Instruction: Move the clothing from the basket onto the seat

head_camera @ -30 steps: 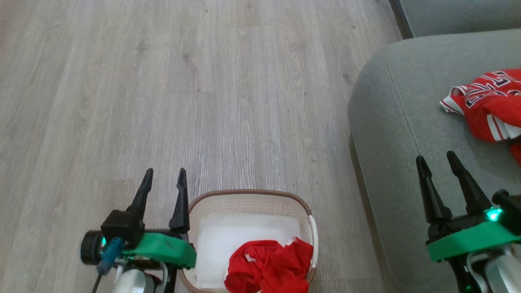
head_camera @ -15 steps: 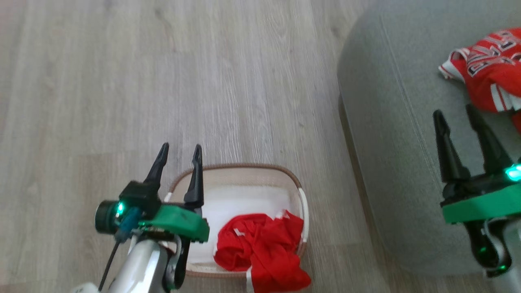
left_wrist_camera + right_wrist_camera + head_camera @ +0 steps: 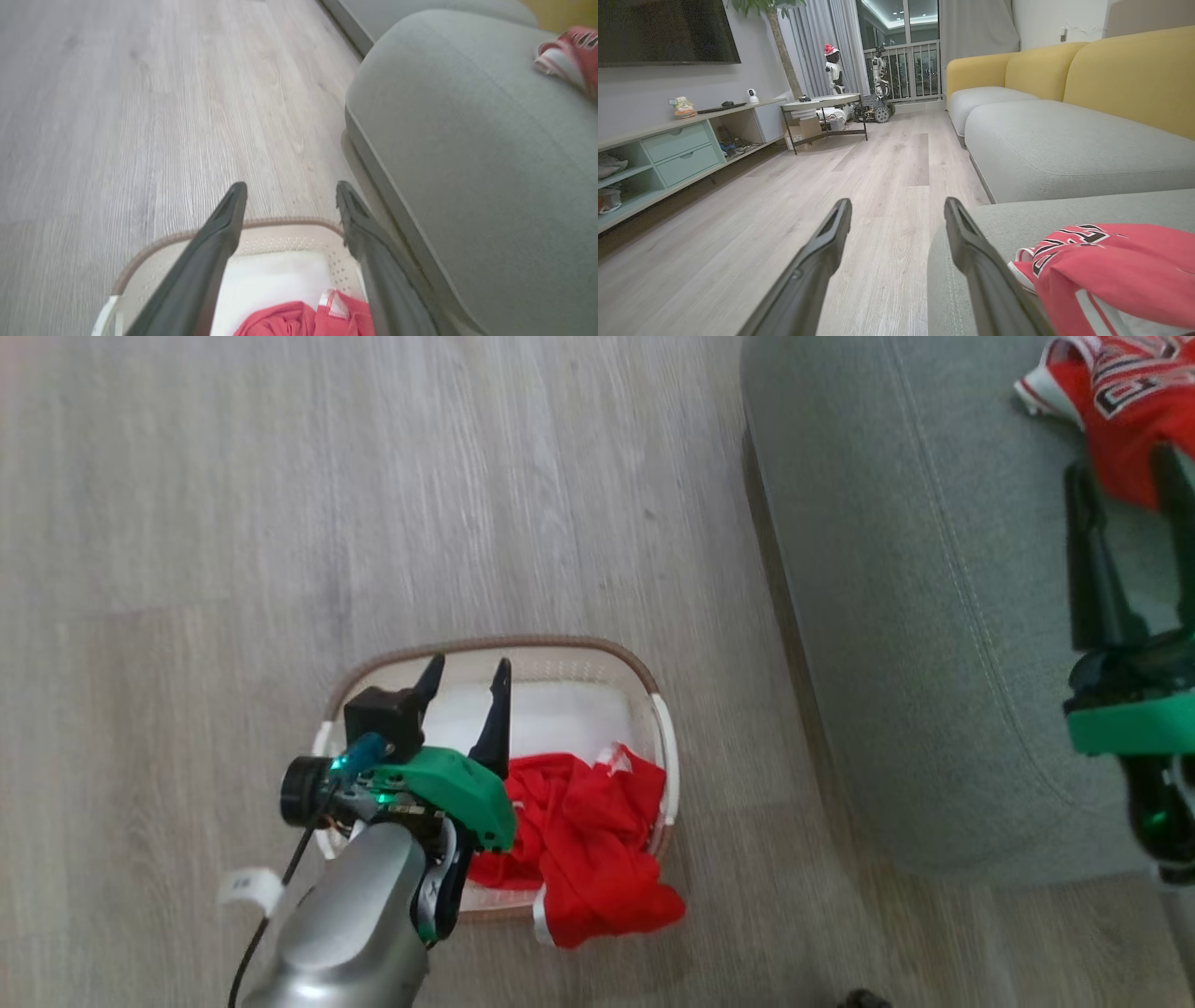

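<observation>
Between the left jaws, spread apart and empty, the basket (image 3: 569, 646) shows its bare white floor; a second ago they hung beside its rim. Just right of them the red clothing (image 3: 588, 840) spills over the edge, seemingly next. Right jaws, also apart, hover over the seat (image 3: 896, 616) by a delivered jersey (image 3: 1116, 406).

The head camera is looking steeply down at the basket (image 3: 579, 665) and the seat (image 3: 887, 616); the left wrist camera is sharing both, low and close; the right wrist camera is facing level across the room, sharing the seat.
</observation>
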Available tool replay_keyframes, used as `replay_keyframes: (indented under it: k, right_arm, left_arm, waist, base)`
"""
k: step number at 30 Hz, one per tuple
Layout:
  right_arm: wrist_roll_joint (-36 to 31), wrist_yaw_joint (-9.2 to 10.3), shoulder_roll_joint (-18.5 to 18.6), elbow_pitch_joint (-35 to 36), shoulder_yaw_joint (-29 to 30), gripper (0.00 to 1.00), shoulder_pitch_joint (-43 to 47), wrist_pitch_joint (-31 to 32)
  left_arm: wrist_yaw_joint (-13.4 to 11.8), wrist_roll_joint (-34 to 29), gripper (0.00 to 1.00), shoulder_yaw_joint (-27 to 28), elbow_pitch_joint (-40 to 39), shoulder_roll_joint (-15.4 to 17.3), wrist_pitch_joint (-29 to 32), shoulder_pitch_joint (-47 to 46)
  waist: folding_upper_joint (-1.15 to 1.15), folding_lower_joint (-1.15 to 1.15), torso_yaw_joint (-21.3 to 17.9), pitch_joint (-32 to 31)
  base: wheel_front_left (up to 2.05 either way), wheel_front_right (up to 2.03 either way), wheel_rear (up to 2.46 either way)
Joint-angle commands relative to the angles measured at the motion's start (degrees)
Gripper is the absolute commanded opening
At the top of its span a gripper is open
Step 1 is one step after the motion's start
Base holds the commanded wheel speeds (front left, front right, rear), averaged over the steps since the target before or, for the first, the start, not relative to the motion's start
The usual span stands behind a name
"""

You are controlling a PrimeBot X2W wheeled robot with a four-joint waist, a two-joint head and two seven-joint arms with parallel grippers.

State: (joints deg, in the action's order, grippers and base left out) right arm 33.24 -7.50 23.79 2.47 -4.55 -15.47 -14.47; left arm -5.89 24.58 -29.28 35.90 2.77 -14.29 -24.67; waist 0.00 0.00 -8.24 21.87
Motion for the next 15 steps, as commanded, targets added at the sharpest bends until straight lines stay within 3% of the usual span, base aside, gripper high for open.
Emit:
replay_keyframes:
  k: [1, 15]
  right_arm:
    - [0.4, 0.01, 1.6, 2.1, -0.3, 1.00, -1.0, -0.5]
    - [2.2, 0.01, 4.6, 5.0, 1.9, 1.00, -8.6, -0.5]
  left_arm:
    - [0.3, 0.8, 1.00, 0.9, -0.3, 0.1, -0.7, -1.4]
    - [3.2, 17.4, 1.00, -13.4, 20.2, 0.1, 1.5, -13.5]
  waist:
    - [0.00, 0.00, -1.1, 1.6]
    - [0.00, 0.00, -4.7, 13.1]
  base:
    - [0.00, 0.00, 0.00]
    - [0.00, 0.00, 0.00]
